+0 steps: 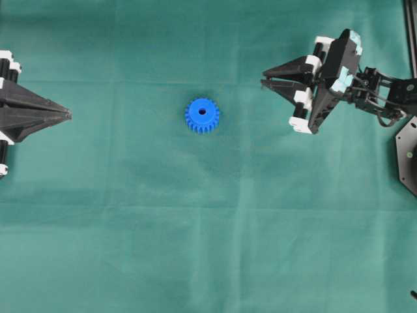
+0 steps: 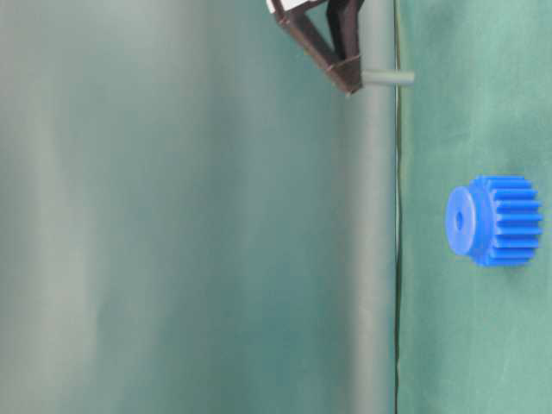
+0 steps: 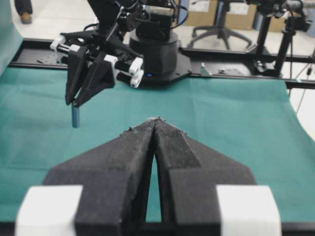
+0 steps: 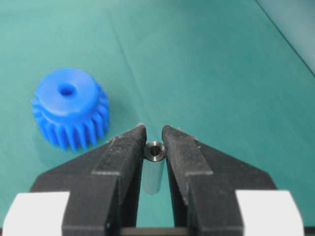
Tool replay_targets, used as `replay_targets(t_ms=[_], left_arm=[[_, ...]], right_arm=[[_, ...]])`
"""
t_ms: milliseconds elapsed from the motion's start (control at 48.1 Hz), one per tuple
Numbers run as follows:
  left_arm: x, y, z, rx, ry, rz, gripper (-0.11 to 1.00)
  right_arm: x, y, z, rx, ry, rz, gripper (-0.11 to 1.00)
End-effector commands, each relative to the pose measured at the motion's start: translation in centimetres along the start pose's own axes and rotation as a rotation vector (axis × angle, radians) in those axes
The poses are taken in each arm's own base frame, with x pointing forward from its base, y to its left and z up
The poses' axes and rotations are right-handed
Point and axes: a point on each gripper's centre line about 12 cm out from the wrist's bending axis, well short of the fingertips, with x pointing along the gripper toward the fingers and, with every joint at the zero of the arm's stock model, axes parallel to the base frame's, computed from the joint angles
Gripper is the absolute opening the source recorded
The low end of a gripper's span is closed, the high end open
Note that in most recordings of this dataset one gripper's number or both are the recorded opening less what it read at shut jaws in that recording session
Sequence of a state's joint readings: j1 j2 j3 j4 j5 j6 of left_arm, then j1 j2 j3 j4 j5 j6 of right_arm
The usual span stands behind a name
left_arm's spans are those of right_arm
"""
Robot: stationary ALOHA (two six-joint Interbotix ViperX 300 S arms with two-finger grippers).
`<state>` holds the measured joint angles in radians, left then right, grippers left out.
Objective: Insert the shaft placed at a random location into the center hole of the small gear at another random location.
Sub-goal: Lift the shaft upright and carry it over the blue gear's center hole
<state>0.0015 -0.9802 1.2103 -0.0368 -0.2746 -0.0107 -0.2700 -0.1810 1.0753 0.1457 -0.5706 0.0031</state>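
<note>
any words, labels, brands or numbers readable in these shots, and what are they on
No text can be read in any view.
Small gear: plain blue, no marking.
Shaft between the right gripper fingers: bare metal.
White papers on the cardboard boxes behind the table in the left wrist view: printing too small and blurred to read.
Green cloth: unmarked.
</note>
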Motion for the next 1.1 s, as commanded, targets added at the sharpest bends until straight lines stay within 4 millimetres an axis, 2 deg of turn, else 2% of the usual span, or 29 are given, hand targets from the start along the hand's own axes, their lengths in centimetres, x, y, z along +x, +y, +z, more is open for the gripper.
replay_targets(t_ms=[0,374,582,894,1081], left_arm=[[0.1,0.0,0.4,-0.003,-0.012,0.000,-0.01],[0.2,0.0,0.4,-0.007,-0.009,0.001,-0.01],[0.2,0.0,0.4,-0.008,-0.012,0.001,-0.01],[0.1,0.0,0.4,-0.008,-0.011,0.001,-0.01],[0.2,0.0,0.4,-0.008,-0.011,0.001,-0.01]], right_arm=[[0.9,1.2,1.7,-0.008,-0.043,0.033,0.17],[6.0,4.8,3.7,-0.048,-0.035,0.114,0.17],[8.3,6.1,4.8,-0.068,-0.031,0.140,0.17],[8.6,6.3,4.7,-0.071,-0.016,0.142,0.17],[9.0,6.1,3.7,-0.072,0.010,0.137,0.17]])
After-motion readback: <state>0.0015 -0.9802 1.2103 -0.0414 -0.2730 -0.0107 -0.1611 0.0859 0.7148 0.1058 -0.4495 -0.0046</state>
